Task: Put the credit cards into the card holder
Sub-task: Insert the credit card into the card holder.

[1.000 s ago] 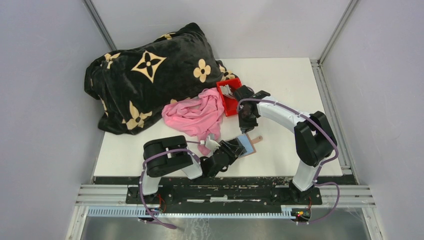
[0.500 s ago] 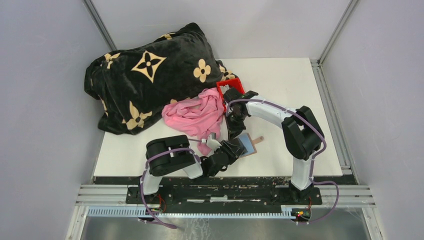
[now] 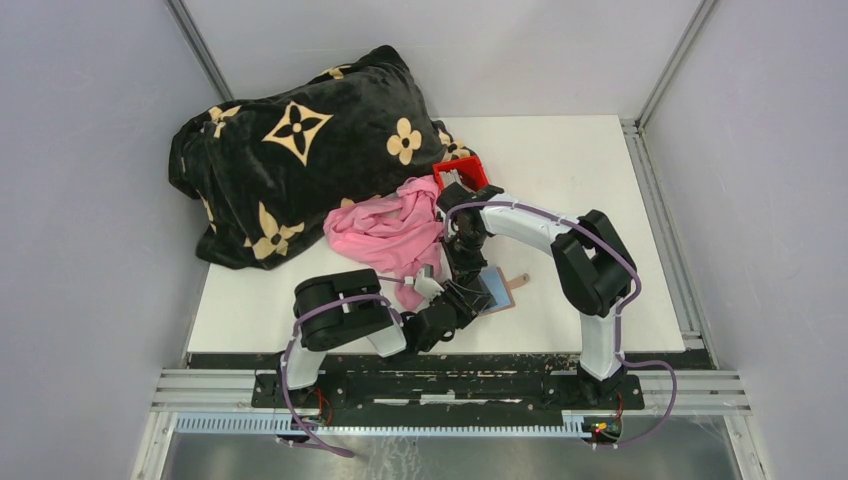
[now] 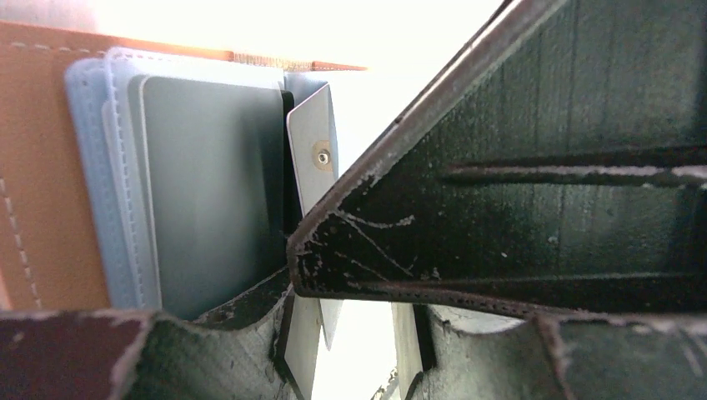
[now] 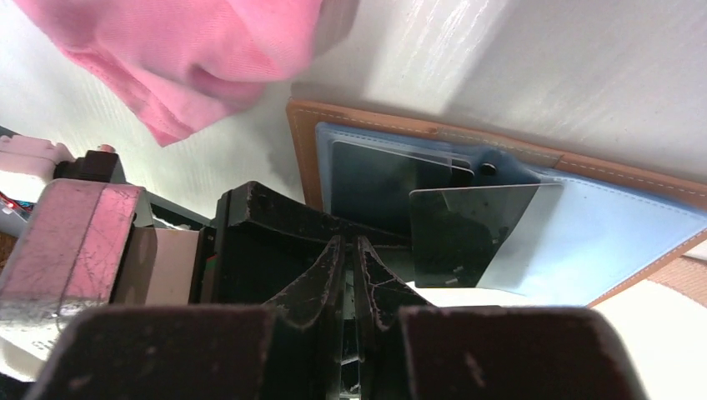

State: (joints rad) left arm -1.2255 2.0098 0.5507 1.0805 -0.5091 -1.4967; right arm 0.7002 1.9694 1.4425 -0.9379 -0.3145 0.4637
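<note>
The left gripper is part open at the open brown leather card holder near the counter's front edge. The right gripper is shut and empty near a thin, shiny dark card by its blue pockets.

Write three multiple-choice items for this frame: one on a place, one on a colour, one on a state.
1. The right tool is:
A) inside the red bin
B) over the card holder
C) on the blanket

2. The card holder's inner lining is:
A) light blue
B) green
C) yellow

3. The card holder is:
A) snapped shut
B) open, with its pockets showing
C) hidden under the pink cloth

Key:
1 B: the right wrist view shows the tool's tips just above the card holder.
2 A: light blue pockets sit inside the brown cover.
3 B: a dark card shows against the exposed pockets.
</note>
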